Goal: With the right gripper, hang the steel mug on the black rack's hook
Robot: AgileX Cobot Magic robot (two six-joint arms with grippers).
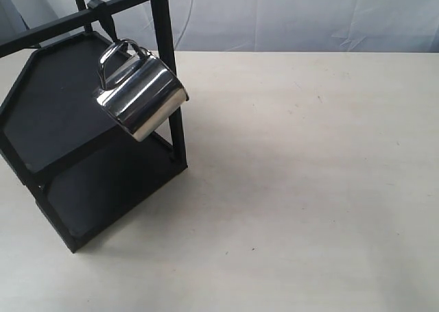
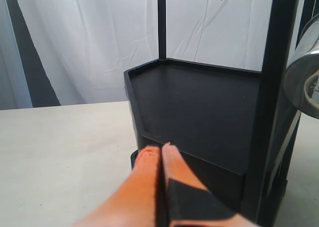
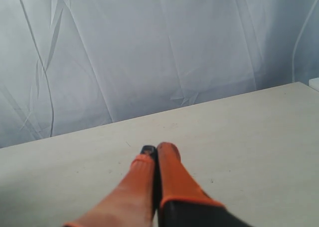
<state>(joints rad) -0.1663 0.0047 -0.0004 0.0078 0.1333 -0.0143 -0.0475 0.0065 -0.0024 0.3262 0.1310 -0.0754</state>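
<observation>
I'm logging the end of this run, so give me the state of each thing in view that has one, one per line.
steel mug: hanging by its handle from the hook, tilted, no hand on it.
hook: carrying the mug's handle.
black rack: upright on the table, both shelves bare.
left hand: shut, holding nothing, close to the rack's lower shelf.
right hand: shut, holding nothing, over bare table.

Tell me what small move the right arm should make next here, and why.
Probably none beyond staying parked, claw shut. The steel mug hangs by its handle from the hook on the black rack, with no claw touching it. The right claw is shut and empty over bare table, away from the rack, so the hanging looks done.
</observation>
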